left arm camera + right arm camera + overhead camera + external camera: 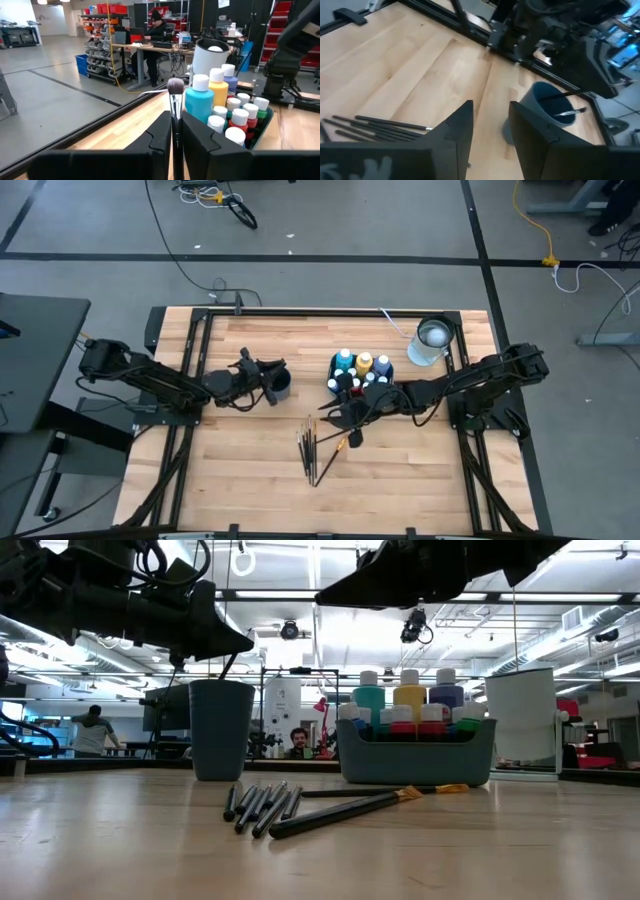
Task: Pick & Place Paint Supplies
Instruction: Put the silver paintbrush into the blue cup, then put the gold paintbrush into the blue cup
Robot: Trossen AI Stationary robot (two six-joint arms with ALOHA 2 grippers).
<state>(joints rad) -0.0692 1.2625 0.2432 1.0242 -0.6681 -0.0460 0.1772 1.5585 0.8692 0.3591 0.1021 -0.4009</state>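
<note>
A dark blue cup (281,387) (222,728) (549,106) stands on its base left of a teal bin (385,370) (415,755) packed with white-capped paint bottles (220,107). Inside the cup, a brush (567,114) leans on the wall. Several dark-handled brushes (312,448) (262,806) (370,125) lie flat on the table nearer the front. My left gripper (270,370) (176,120) hovers at the cup, shut on a fluffy-headed brush (175,86). My right gripper (332,417) (491,115) hangs open above the table between the cup and the lying brushes. My left gripper pinches the brush's thin dark handle (176,137) between its two fingers, below the fluffy head. The handle points down across the fingertips, and the head sticks up above them. The brush is lifted clear of the table; its rear end reaches down into the cup.
A white cup (432,340) (520,720) stands at the table's far right, behind the bin. One lying brush has a yellow band (345,442) (435,789). Black frame rails (190,360) run along the table's sides. Bare wood lies toward the near edge. People sit in the room beyond.
</note>
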